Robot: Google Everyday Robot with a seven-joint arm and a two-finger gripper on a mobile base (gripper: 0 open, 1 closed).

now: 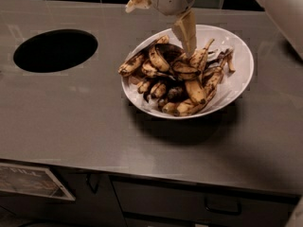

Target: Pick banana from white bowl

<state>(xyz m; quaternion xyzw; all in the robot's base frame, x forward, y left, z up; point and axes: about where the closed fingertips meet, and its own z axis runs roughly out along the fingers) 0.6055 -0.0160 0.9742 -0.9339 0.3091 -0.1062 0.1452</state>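
Note:
The white bowl (242, 60) sits on the grey counter right of centre, piled with several overripe bananas. A large, mostly black-brown banana (166, 52) lies on top of the pile at the back left, darker than the yellow, spotted ones around it. My gripper (161, 30) hangs from the top edge over the back of the bowl. It is open: one tan finger (187, 31) reaches down to the pile just right of the dark banana, and the other finger (137, 1) sticks out to the left above the counter. It holds nothing.
A round black hole (56, 49) is cut into the counter (94, 122) at the left. My arm (279, 8) crosses the top right corner. Below the counter's front edge are drawers with handles (222, 206) and a label (31, 181).

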